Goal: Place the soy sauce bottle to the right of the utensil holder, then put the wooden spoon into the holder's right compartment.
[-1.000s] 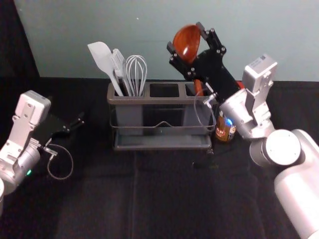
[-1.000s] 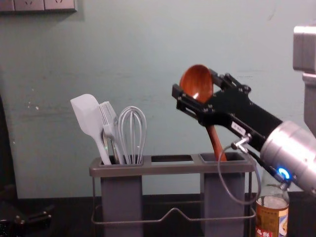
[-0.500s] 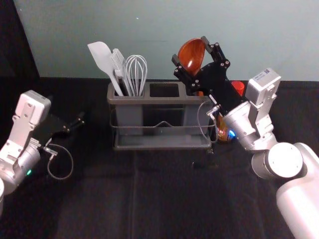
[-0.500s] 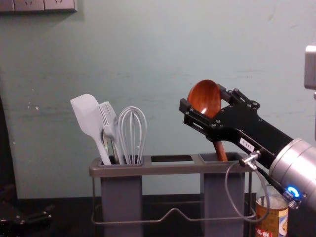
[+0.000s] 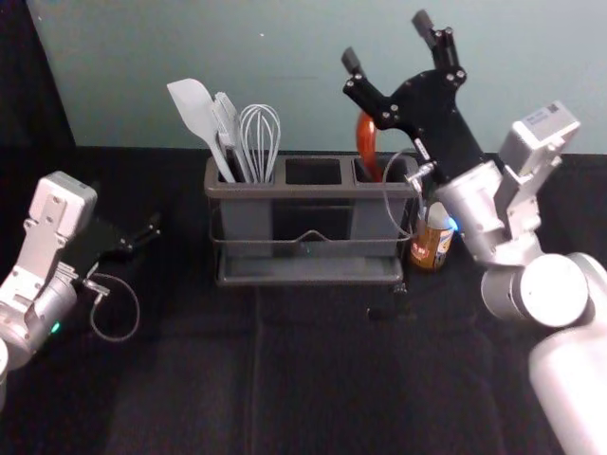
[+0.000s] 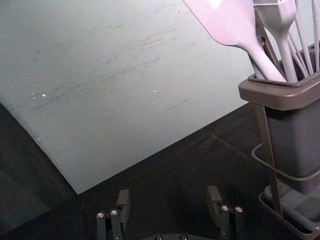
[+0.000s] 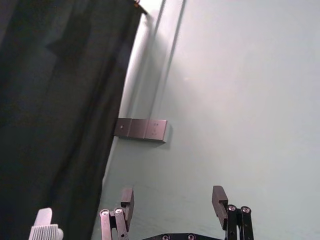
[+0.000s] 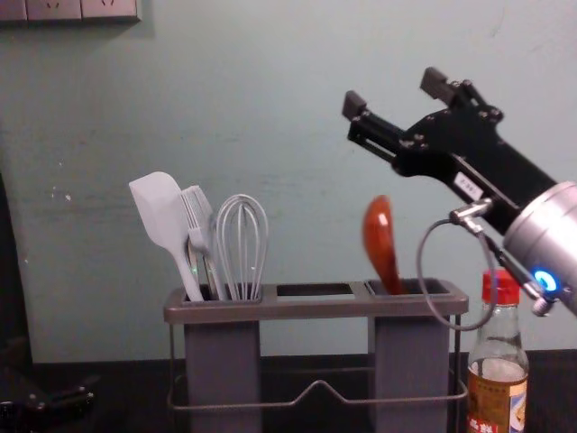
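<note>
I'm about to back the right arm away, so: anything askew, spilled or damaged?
Nothing stands out: the wooden spoon leans in the right compartment of the utensil holder, the soy sauce bottle stands upright right of the holder, and I see no spill or damage. The right tool hangs open above.

Right gripper (image 5: 389, 40) raised, fingers spread, left gripper (image 5: 156, 227) low, fingers apart

On the soy sauce bottle (image 8: 498, 350), just right of the utensil holder (image 8: 315, 310), the label (image 8: 496, 400) shows white Chinese characters on red; one looks like 鲜, the others are unclear. Above the holder's right part, the right gripper (image 8: 396, 94) bears a white sticker (image 8: 468, 186), its print too small to read, as on the right arm's boxy housing (image 5: 541, 128).
</note>
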